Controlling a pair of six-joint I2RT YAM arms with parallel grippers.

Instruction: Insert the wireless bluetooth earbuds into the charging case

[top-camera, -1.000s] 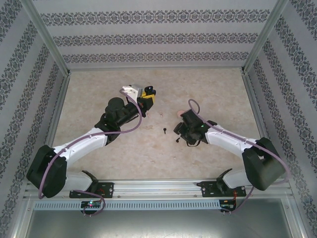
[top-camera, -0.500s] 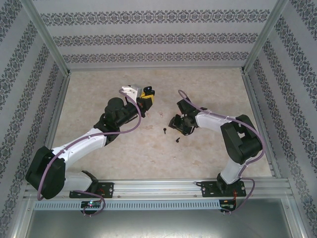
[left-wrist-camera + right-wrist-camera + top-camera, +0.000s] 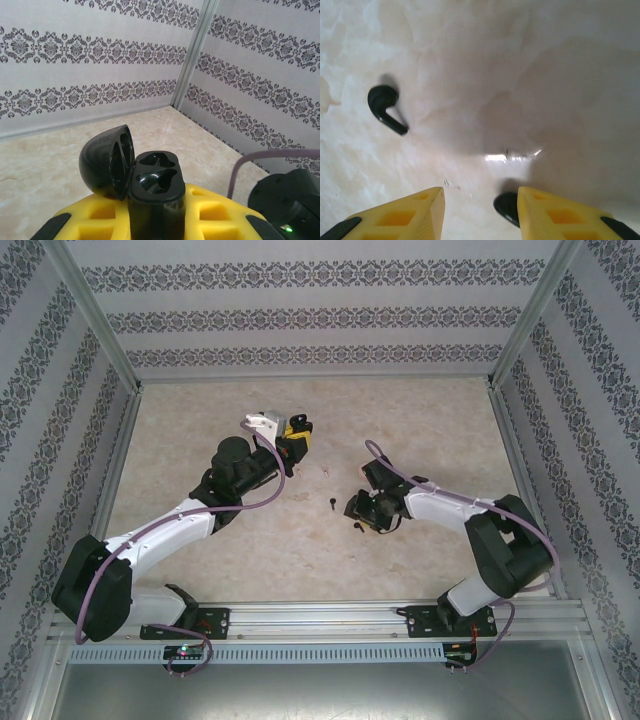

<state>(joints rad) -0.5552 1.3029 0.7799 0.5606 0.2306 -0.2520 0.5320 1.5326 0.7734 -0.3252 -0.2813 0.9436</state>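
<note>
our right pincer [image 3: 480, 205] hangs low over the table [image 3: 535, 70] with its jaws parted and nothing gripped. one black earbud [image 3: 506, 206] lies on the surface in the gap, just beside the inner edge of one yellow finger [image 3: 560, 215] and partly hidden by it, so we judge a grasp is being lined up, not made. the second black earbud [image 3: 385, 107] lies on the table well apart from those fingers, bulb up and stem slanting down in the wrist view; from above we see both buds as small dark specks between the two arms. our left pincer [image 3: 298, 433] is clamped on the black charging case [image 3: 155, 185] and holds it upright above the table, off to the side of the buds. its lid [image 3: 107, 162] is swung fully open on the hinge and tips away to one side, and the two moulded sockets [image 3: 156, 172] face up, both plainly empty. by our reckoning the task is at its start for this pair: the case is open and presented, but neither bud is seated. what is left is to close on the near bud, carry it across to a socket, then do the same for its twin.
</note>
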